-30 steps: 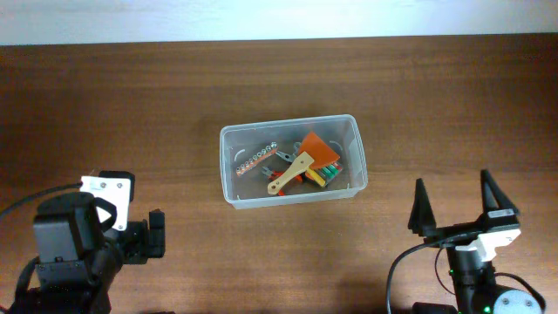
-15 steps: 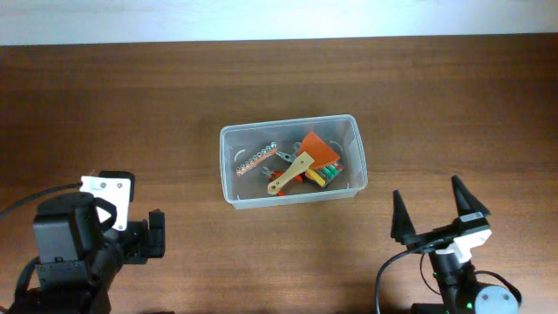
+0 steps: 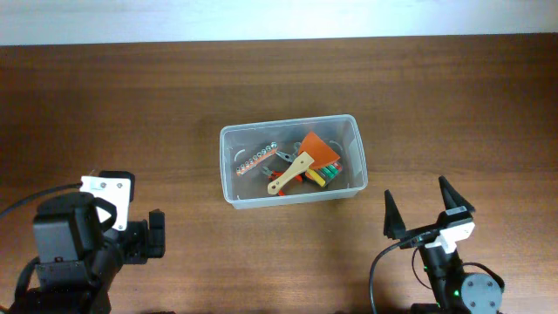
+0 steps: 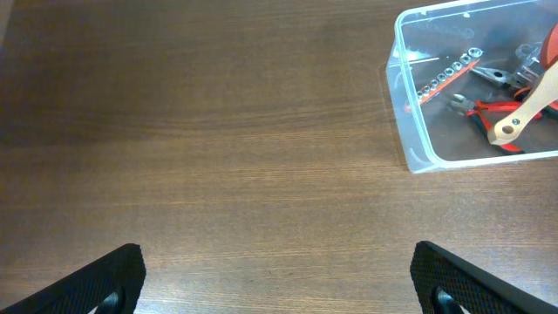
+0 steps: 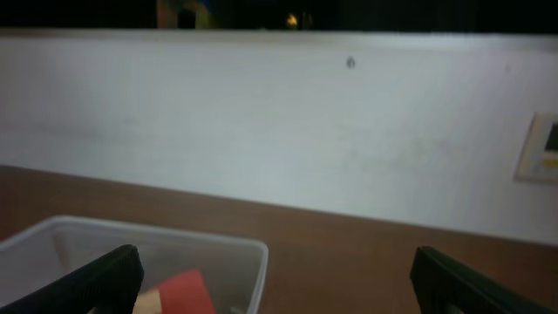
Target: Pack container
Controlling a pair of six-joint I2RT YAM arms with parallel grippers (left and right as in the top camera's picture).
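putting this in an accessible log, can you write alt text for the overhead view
A clear container holding a wooden-handled brush, pliers and a socket rail sits in the middle of a dark wooden table. The left tool and the open right tool sit lower left and lower right, both apart from it.

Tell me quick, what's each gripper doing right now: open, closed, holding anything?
Left gripper: open, fingers wide apart, holding nothing.
Right gripper: open, fingers spread, holding nothing.
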